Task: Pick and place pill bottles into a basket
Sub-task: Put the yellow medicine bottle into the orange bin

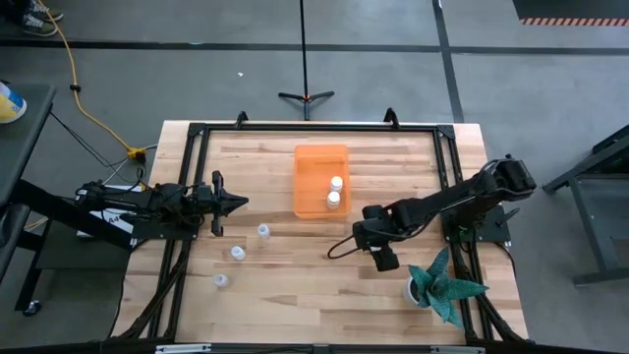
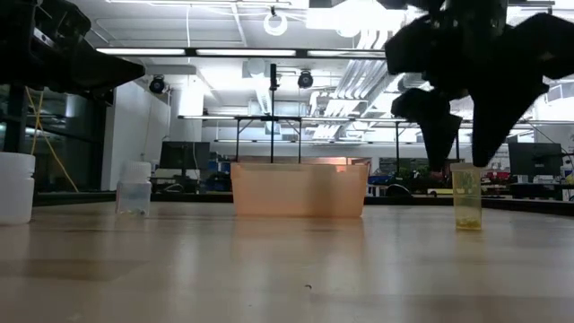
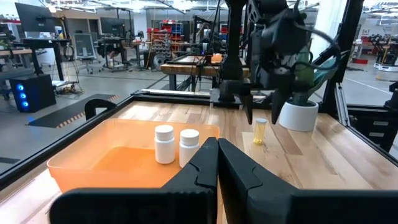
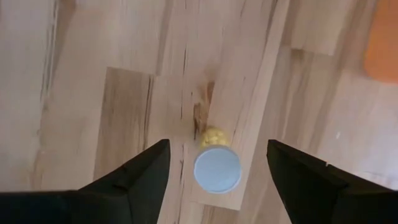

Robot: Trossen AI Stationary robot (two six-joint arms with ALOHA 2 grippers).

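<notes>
- The left end effector (image 1: pixel 239 203) is hovering at the tabletop's left side, pointing toward the basket; its fingers (image 3: pixel 205 163) are pressing together with nothing between them.
- Three pill bottles are standing loose left of centre on the tabletop (image 1: pixel 295 285): one lowest (image 1: pixel 221 281), one in the middle (image 1: pixel 238 254), one nearest the basket (image 1: pixel 263 231). In the low view the leftmost of them is getting cut off by the picture's edge.
- The orange basket (image 1: pixel 307 162) is sitting at the middle rear, with two white-capped bottles (image 1: pixel 336 184) (image 1: pixel 333 200) standing upright inside, near its right wall.
- The right end effector (image 4: pixel 217 163) is hanging directly over a sixth bottle (image 4: pixel 217 169), fingers (image 4: pixel 134 174) spread wide on either side, gripping nothing. From above, the arm is hiding this bottle almost completely; the low view is showing it upright with yellowish contents.
- A white pot with a teal plant (image 1: pixel 442 285) is standing at the right front corner.
- The tabletop is pale wood planks inside a black frame; beyond it, a workshop room with benches and ceiling lights is showing.
</notes>
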